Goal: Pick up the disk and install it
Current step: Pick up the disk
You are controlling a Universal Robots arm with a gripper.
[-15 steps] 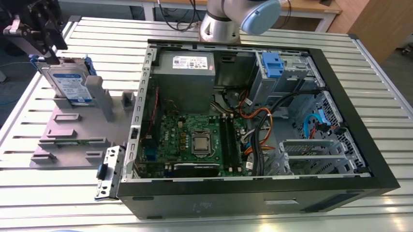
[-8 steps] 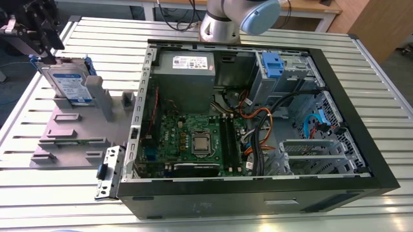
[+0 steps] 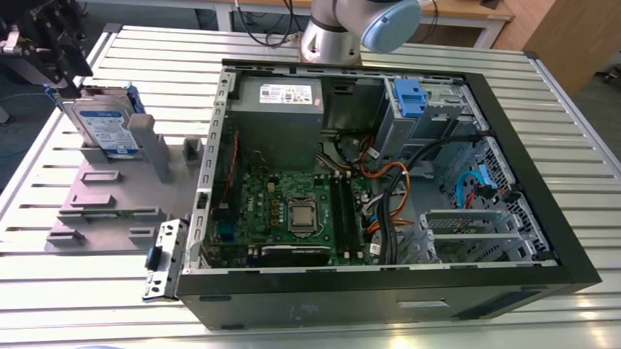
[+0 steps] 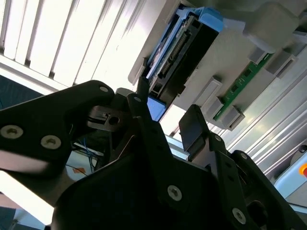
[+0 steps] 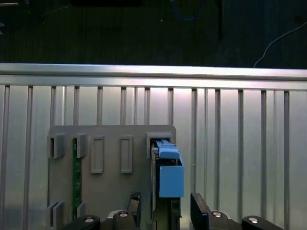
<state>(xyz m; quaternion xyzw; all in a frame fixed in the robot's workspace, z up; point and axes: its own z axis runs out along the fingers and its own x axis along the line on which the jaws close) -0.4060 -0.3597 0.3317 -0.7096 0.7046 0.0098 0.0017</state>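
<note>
The disk (image 3: 105, 127) stands upright on its edge in a slot of the grey holder plate (image 3: 112, 200), at the exterior view's left; it is silver with a white-and-blue label and a blue frame. My gripper (image 3: 66, 86) hangs at its upper far corner. In both wrist views the two dark fingers (image 5: 199, 208) sit on either side of the disk's (image 5: 169, 177) blue-framed end without pressing on it. The gripper (image 5: 165, 207) is open, and so it looks in the second wrist view (image 4: 165, 115), with the disk (image 4: 177, 52) just beyond the fingertips.
An open computer case (image 3: 543, 138) lies on the slatted metal table (image 3: 155, 51), with a motherboard, cables and a drive bay holding a blue latch (image 3: 409, 98). A green memory strip (image 5: 76, 167) sits in the holder plate. The arm's base (image 3: 335, 33) stands behind the case.
</note>
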